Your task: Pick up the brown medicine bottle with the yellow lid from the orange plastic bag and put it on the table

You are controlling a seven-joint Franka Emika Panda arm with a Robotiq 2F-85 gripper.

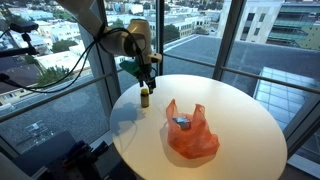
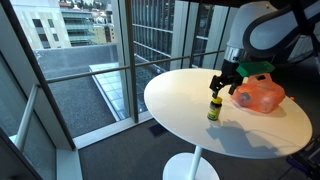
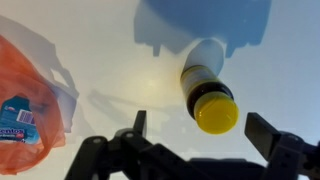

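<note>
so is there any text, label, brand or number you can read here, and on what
Only a few letters here can be read for certain.
Blue packet inside the orange plastic bag: white lettering, reading 'entos'.
Brown medicine bottle with the yellow lid: pale label, no legible print.

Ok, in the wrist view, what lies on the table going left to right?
orange plastic bag → brown medicine bottle, yellow lid toward the camera. The blue packet sits inside the bag, so it is left out.
</note>
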